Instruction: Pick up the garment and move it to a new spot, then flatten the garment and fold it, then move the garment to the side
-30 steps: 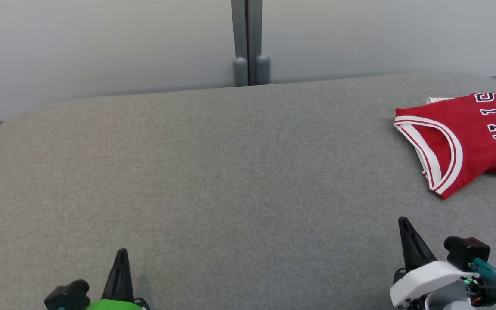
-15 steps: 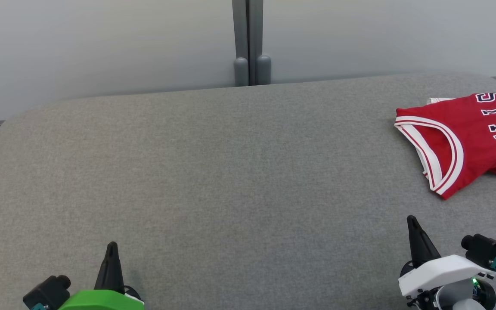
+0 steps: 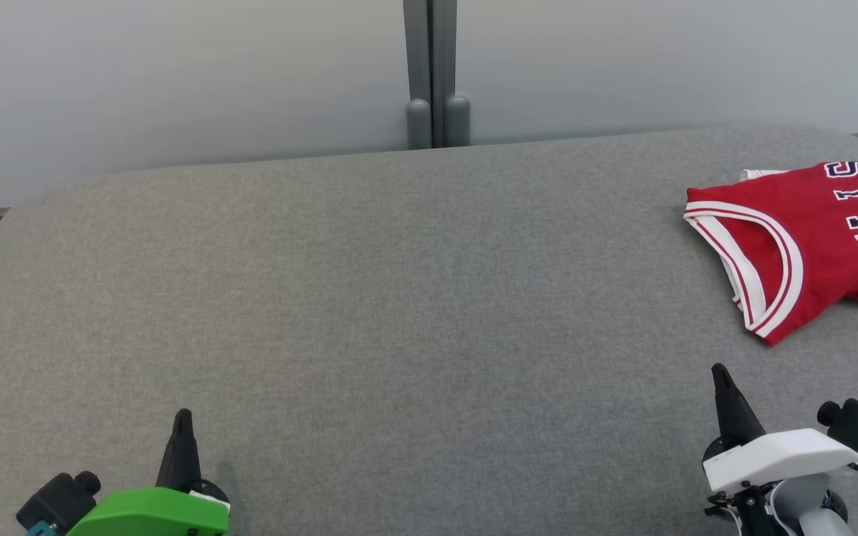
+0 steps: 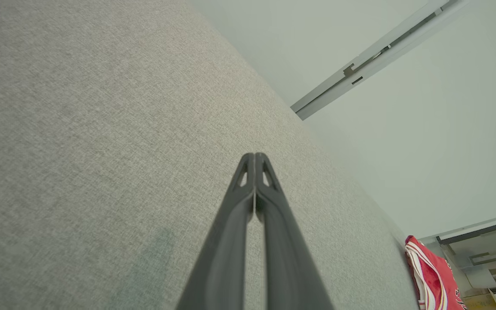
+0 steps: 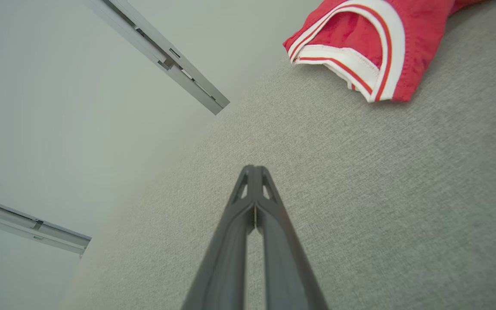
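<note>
Red sleeveless basketball jersey (image 3: 794, 246) with white-and-red trim and dark lettering: lies loosely folded on the far right part of the grey fabric-covered surface (image 3: 399, 298), partly cut off by the head view's right edge. Rests apart from both arms, untouched.

Left end effector (image 3: 182, 420), two long dark fingers on a green housing: sits at the lower left over bare grey cloth, well apart from the jersey. Fingers pressed together tip to tip in the left wrist view (a thin slit shows further down their length), gripping nothing.

Right end effector (image 3: 721, 376), dark fingers on a white housing: sits at the lower right, near the jersey's trimmed opening yet short of it. Closed tip to tip likewise, empty.

Beyond the far edge: pale wall (image 3: 176, 74) with a grey vertical post (image 3: 435, 74).
</note>
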Available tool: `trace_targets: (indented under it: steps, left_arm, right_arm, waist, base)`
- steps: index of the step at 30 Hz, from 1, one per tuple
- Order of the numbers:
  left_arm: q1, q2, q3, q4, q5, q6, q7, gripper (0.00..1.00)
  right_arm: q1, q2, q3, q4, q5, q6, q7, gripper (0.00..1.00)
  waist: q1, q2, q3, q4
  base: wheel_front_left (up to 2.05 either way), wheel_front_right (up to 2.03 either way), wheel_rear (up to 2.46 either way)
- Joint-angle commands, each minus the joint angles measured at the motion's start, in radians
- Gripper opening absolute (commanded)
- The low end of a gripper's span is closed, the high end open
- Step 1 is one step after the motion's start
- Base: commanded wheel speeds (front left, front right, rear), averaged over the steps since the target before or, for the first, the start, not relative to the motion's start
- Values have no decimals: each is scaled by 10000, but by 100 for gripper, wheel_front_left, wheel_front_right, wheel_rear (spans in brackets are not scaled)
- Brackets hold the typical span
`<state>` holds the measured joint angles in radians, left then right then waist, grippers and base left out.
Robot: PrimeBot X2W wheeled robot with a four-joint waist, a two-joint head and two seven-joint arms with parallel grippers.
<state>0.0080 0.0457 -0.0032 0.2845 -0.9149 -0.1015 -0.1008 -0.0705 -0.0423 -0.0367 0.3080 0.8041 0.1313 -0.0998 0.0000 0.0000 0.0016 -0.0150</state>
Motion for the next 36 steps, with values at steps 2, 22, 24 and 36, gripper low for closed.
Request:
trace_targets:
  steps: [2, 22, 24, 36]
  left_arm:
    - [-353, 38, 94, -182, -393, -9, 97, 0]
    - [-627, 47, 435, -339, -2392, -11, 722, 0]
    - [-660, 48, 469, -354, -2574, -11, 781, 0]
    - [-802, 53, 636, -435, -3596, -14, 1104, 0]
  right_arm:
    - [-220, -54, -75, -174, 457, -2, 115, 0]
    - [-338, -70, -301, -301, 2762, -4, 735, 0]
    - [-349, -71, -324, -311, 2975, -4, 794, 0]
    - [-397, -79, -433, -375, 4163, -3, 1112, 0]
  waist:
    - [0, 0, -1, 4]
    - [0, 0, -7, 37]
    - [0, 0, -7, 40]
    - [0, 0, -11, 61]
  base:
    - [0, 0, 0]
    - [0, 0, 0]
    - [0, 0, 0]
    - [0, 0, 0]
